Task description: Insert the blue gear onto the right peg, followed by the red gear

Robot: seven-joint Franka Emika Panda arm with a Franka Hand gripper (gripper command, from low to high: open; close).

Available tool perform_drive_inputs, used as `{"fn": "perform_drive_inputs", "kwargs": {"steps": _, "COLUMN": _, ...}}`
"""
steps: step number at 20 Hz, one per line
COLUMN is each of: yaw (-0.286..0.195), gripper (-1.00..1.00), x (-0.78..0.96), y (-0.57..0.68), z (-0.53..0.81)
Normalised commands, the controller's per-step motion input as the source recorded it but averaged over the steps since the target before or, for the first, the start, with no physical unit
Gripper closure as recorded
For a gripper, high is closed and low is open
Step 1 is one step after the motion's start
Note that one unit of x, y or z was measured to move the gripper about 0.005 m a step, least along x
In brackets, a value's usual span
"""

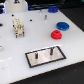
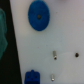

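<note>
Exterior view: blue gear (image 1: pixel 61 25) (beside red gear (image 1: pixel 56 34))

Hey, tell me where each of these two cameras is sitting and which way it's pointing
Exterior view: off the arm, raised, looking obliquely down across the white table at the blue gear, red gear and black-framed plate with two pegs; no gripper is clearly made out.
Wrist view: on the wrist, looking roughly straight down at the table; a blue part at the frame edge may be the gripper, too blurred to tell.
Shared: the blue gear and the white table.
</note>
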Motion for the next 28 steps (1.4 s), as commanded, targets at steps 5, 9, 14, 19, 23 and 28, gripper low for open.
{"fn": "perform_drive_inputs", "kwargs": {"steps": 5, "yaw": 0.0, "gripper": -1.0, "x": -0.32, "y": 0.42, "z": -0.5}}
{"fn": "perform_drive_inputs", "kwargs": {"steps": 9, "yaw": 0.0, "gripper": -1.0, "x": -0.35, "y": 0.11, "z": -0.57}}
{"fn": "perform_drive_inputs", "kwargs": {"steps": 14, "yaw": 0.0, "gripper": -1.0, "x": -0.36, "y": -0.15, "z": -0.55}}
{"fn": "perform_drive_inputs", "kwargs": {"steps": 19, "yaw": 0.0, "gripper": -1.0, "x": -0.28, "y": -0.3, "z": -0.54}}
{"fn": "perform_drive_inputs", "kwargs": {"steps": 23, "yaw": 0.0, "gripper": -1.0, "x": -0.15, "y": -0.32, "z": -0.55}}
{"fn": "perform_drive_inputs", "kwargs": {"steps": 28, "yaw": 0.0, "gripper": -1.0, "x": -0.04, "y": -0.13, "z": -0.23}}
